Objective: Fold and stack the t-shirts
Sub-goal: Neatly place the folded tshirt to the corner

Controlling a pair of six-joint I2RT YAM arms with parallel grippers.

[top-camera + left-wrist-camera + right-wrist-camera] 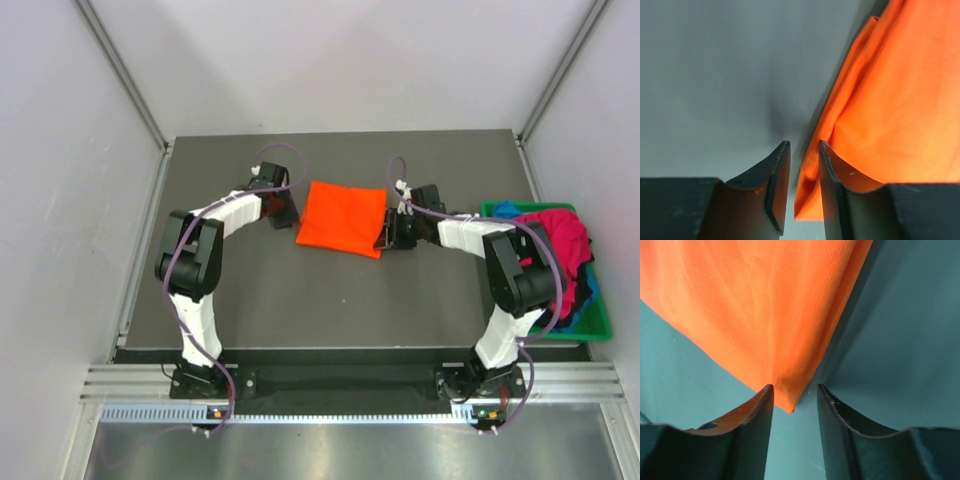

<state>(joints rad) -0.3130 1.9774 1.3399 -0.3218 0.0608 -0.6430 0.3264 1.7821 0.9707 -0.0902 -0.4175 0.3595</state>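
Observation:
The orange t-shirt [342, 217] lies folded into a flat rectangle in the middle of the dark table. My left gripper [285, 212] sits low at its left edge. In the left wrist view the jaws [804, 142] stand a little apart, with a corner of the orange cloth [900, 100] in the gap, not pinched. My right gripper [388, 235] sits at the shirt's near right corner. In the right wrist view the jaws [795, 386] are apart and the cloth's pointed corner [755, 305] lies loose between them. The magenta-red shirt [565, 240] and the blue shirt [508, 209] lie crumpled in the bin.
The green plastic bin [598, 320] stands at the table's right edge, beside the right arm. Grey walls close in the table at the back and both sides. The metal rail with the arm bases runs along the near edge.

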